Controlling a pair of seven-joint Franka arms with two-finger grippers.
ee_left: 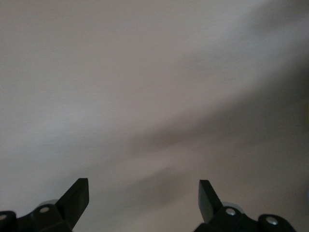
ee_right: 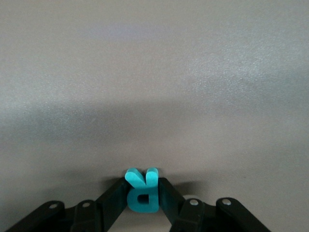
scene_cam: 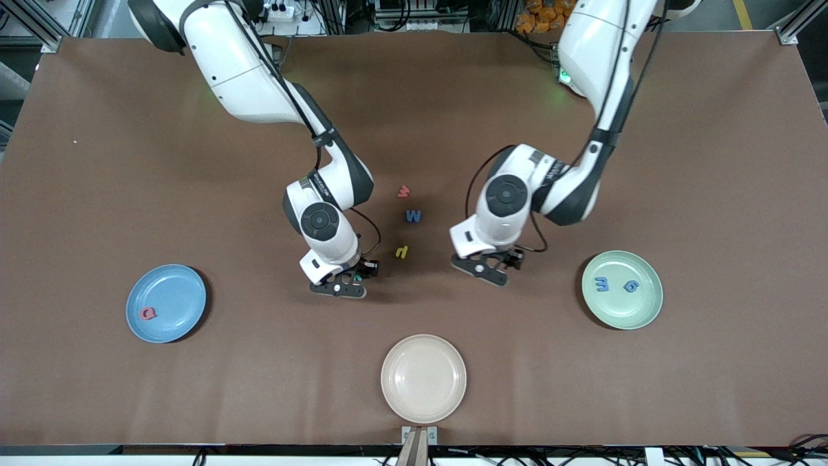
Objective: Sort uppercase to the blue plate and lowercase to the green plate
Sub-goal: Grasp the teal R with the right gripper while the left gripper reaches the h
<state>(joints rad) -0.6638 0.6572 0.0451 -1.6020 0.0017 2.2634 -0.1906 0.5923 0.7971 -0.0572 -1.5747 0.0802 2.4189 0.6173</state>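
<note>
My right gripper (ee_right: 142, 187) is shut on the teal R (ee_right: 142, 194), low over the bare mat. In the front view this right gripper (scene_cam: 349, 283) sits between the blue plate (scene_cam: 171, 285) and the middle letters. A red Q (scene_cam: 148, 314) lies in the blue plate. The green plate (scene_cam: 621, 312) holds a blue m (scene_cam: 601, 283) and a blue a (scene_cam: 631, 285). A small red w (scene_cam: 403, 191), a blue zigzag W (scene_cam: 413, 215) and a yellow hooked letter (scene_cam: 402, 251) lie on the mat mid-table. My left gripper (scene_cam: 493, 270) is open and empty (ee_left: 144, 191) over bare mat beside them.
A cream plate (scene_cam: 424, 378) stands near the table's front edge, nearer the camera than both grippers. The brown mat (scene_cam: 129, 162) covers the whole table, with wide bare stretches toward both ends.
</note>
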